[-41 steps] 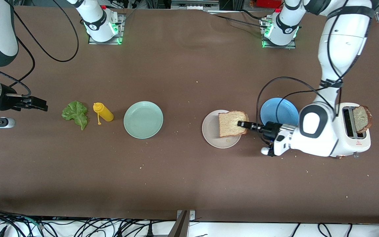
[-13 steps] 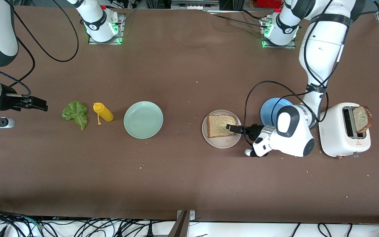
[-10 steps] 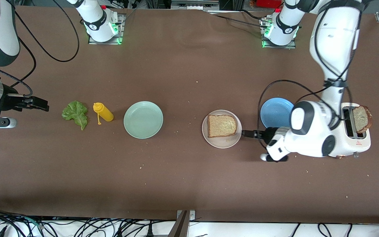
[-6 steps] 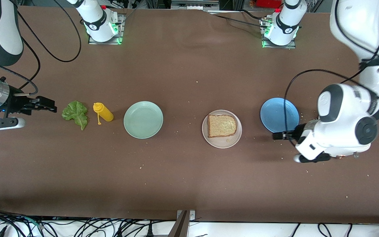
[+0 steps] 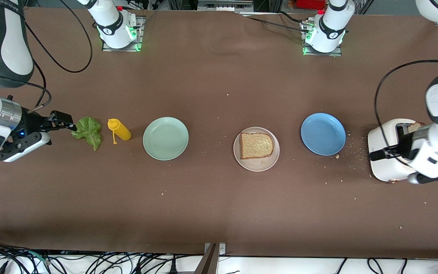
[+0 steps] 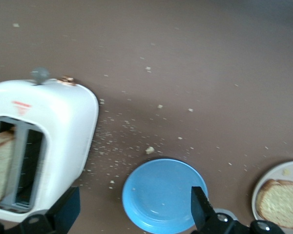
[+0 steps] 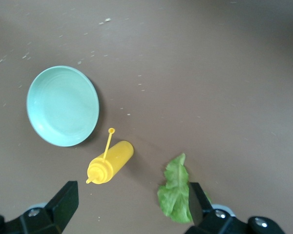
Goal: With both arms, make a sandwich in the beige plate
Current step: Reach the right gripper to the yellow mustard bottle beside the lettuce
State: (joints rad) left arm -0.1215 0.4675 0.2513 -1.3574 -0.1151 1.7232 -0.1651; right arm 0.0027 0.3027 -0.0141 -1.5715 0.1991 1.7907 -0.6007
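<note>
One bread slice [image 5: 256,145] lies flat in the beige plate [image 5: 256,164], mid-table, between the mint plate [image 5: 165,138] and the blue plate [image 5: 322,133].

Lettuce leaf [image 5: 87,130] lies on the table at the right arm's end, just beside the yellow squeeze bottle [image 5: 119,129]. In the front view its long axis runs roughly 11-to-5 o'clock.

Right gripper [image 5: 65,126]: jaws released, holding nothing, tips still high above the table. From the gripper the leaf lies at about 3 o'clock in the front view, so this arm is clearly the nearer one (the left arm is well apart, at the other end).

Left gripper [image 5: 378,154]: jaws spread, holding nothing, over the white toaster [image 5: 384,142], where a second slice [image 5: 415,126] stands in a slot.

Judgement: lettuce pick is the step in hand; sandwich roughly one third built.
</note>
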